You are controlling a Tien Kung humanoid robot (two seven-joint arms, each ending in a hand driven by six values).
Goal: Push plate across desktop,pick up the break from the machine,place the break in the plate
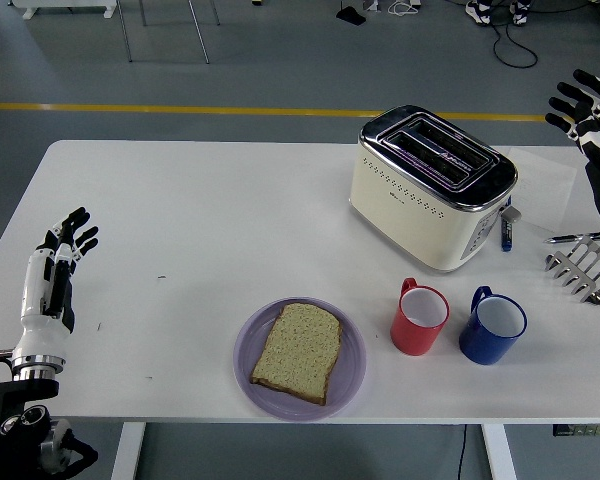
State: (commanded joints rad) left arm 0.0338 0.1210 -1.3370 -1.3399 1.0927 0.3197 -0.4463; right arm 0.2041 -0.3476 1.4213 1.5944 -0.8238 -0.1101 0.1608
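You see a white table (200, 230) on a grey floor (230, 60), with the bread (298, 350) lying on the purple plate (352, 372) near the toaster (430, 185). Your left hand (55, 265) rests open and empty. Your right hand (592, 110) is cut off by the edge, fingers spread, holding nothing.

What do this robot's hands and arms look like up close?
The left hand has five black jointed fingers with white segments, on a white forearm with black panels and a silver wrist ring. The right hand, at the picture's edge, shows the same black-and-white fingers.

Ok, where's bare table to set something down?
The wide stretch between the left hand and the toaster, behind the purple plate. It is crowded at the right: red mug, blue mug, metal rack.
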